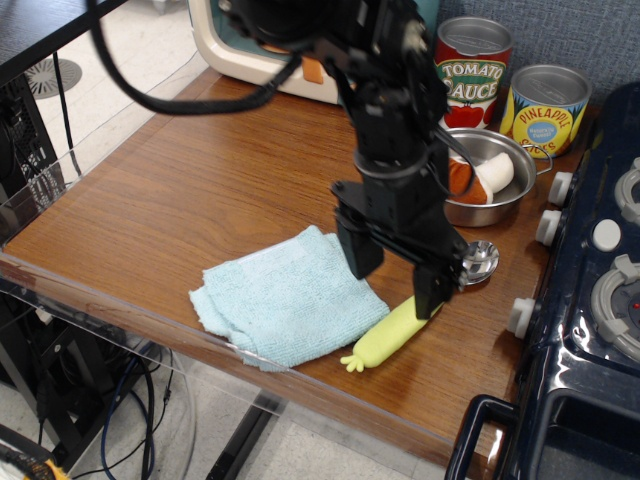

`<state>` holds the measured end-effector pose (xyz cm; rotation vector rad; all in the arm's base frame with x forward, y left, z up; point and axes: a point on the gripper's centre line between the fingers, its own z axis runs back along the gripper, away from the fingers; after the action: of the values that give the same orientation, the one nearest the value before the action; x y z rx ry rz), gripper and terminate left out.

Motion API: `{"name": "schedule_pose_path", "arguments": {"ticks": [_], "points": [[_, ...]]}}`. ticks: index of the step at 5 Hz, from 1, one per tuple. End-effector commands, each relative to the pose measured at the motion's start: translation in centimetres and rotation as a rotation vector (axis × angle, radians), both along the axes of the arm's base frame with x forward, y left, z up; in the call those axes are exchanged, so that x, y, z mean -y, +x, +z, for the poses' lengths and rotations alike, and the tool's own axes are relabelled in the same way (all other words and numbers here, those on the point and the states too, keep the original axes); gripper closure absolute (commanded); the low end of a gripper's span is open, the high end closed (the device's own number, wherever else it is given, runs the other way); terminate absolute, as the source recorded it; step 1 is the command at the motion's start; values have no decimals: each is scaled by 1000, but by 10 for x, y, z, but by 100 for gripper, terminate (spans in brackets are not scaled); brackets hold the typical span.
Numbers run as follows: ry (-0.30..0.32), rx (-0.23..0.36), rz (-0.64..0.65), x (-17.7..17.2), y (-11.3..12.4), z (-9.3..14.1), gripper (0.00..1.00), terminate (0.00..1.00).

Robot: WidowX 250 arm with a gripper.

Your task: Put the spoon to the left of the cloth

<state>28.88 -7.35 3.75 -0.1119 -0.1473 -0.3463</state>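
Note:
The spoon (383, 340) lies on the wooden table (180, 200), right of the cloth (285, 297); its yellow-green handle points to the front left and its silver bowl (482, 259) to the back right. The light blue cloth lies rumpled near the table's front edge. My black gripper (396, 280) is open, its two fingers spread over the upper part of the spoon's handle, one finger near the cloth's right corner, the other beside the spoon's bowl. The middle of the spoon is hidden behind the fingers.
A steel pot (487, 180) with a toy mushroom stands behind the spoon. A tomato sauce can (472, 70) and a pineapple can (546, 105) stand at the back. A toy stove (590, 300) fills the right side. A toy microwave (270, 50) is at the back left.

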Motion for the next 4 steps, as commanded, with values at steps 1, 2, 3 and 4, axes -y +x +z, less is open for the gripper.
{"name": "schedule_pose_path", "arguments": {"ticks": [1,2,3,4], "points": [[-11,20,-41,14,7,-7,0,0],[-14,28,-49,19,10,-9,0,0],[18,33,-75,24,13,-13,0,0],[30,35,-69,22,13,-15,100,0]]}}
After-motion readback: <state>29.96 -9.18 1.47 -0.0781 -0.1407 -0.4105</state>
